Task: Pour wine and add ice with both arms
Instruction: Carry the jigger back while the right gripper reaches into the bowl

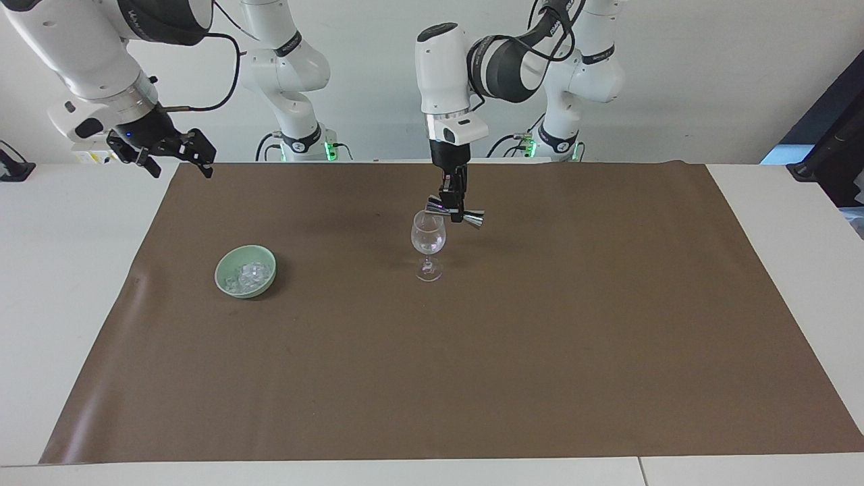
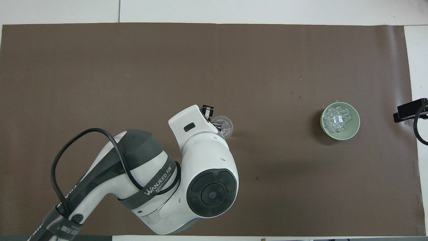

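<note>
My left gripper (image 1: 456, 205) hangs over the middle of the mat, shut on a silver double-ended jigger (image 1: 457, 213). The jigger lies tipped sideways, one mouth at the rim of a clear wine glass (image 1: 428, 237) that stands upright on the mat. From overhead, the left arm covers most of the jigger (image 2: 216, 124) and part of the glass (image 2: 226, 127). I cannot make out any wine. The ice (image 1: 248, 273) lies heaped in a pale green bowl (image 1: 229, 282) toward the right arm's end. My right gripper (image 1: 179, 167) waits open in the air over the mat's edge, nothing in it.
A brown mat (image 1: 472, 351) covers most of the white table. The bowl (image 2: 354, 130) with the ice (image 2: 337, 118) stands apart from the glass. Only the tip of the right gripper (image 2: 409, 110) shows at the overhead view's edge.
</note>
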Tool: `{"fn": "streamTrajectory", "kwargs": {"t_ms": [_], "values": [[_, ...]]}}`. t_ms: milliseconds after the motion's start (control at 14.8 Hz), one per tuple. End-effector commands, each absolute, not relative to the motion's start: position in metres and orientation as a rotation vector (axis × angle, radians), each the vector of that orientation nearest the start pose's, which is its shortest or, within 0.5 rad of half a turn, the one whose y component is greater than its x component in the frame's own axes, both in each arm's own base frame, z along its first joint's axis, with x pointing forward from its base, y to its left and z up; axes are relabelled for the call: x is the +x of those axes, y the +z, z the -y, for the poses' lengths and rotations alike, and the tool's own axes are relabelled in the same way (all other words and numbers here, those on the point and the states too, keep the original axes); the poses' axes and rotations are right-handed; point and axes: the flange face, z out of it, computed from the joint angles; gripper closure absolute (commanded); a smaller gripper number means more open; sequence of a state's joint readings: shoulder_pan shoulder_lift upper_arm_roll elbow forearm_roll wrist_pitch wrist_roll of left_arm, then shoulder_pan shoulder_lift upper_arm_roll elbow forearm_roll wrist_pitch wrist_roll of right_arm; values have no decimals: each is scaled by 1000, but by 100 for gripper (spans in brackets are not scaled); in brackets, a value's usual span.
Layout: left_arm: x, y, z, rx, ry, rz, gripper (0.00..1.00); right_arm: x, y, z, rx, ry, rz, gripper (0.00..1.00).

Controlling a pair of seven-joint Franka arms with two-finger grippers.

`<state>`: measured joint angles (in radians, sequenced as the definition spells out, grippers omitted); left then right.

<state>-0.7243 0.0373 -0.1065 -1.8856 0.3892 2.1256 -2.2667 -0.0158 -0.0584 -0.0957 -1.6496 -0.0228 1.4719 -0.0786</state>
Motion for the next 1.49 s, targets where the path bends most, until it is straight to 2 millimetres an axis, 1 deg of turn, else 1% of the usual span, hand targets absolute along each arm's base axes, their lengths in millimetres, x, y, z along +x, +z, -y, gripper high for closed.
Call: {"fn": "streamTrajectory", "kwargs": {"t_ms": [0,135,203,271,338,406,541,677,744,812,880,1015,1083,1150,1218,1286,1353,1421], "values": [[428,541,389,-2569,-386,2173,100,517,611,61,-3130,185,-24,0],[441,550,370,-2553,-231,2265,100,517,611,59,-3127,187,-19,0],[452,549,358,-2499,-134,2342,100,517,611,57,-3125,182,-11,0],[459,548,348,-2476,-76,2379,100,518,609,49,-3125,182,10,0],[467,543,337,-2481,-23,2395,100,517,607,49,-3125,184,13,0],[479,538,318,-2475,56,2438,100,516,604,47,-3127,158,18,0],[489,528,285,-2587,157,2358,100,514,592,44,-3108,116,19,0],[504,517,235,-2661,264,2332,100,508,577,43,-3095,78,18,0],[509,507,209,-2670,330,2350,100,506,570,41,-3094,59,19,0],[516,501,179,-2700,392,2371,100,506,560,25,-3086,33,60,0],[520,493,156,-2754,441,2352,100,507,550,16,-3083,0,86,0],[527,475,108,-2818,530,2343,100,514,533,12,-3082,-35,97,0],[532,465,82,-2810,601,2388,100,521,519,8,-3068,-19,122,0],[536,458,56,-2783,655,2451,100,529,504,11,-3055,-9,164,0],[539,447,33,-2796,664,2456,100,538,485,15,-3050,6,205,0],[543,435,6,-2844,647,2440,100,543,467,20,-3051,14,203,0],[549,418,-14,-2853,682,2492,100,542,451,22,-3053,14,198,0],[551,409,-34,-2832,692,2559,100,537,435,22,-3055,12,200,0]]}}
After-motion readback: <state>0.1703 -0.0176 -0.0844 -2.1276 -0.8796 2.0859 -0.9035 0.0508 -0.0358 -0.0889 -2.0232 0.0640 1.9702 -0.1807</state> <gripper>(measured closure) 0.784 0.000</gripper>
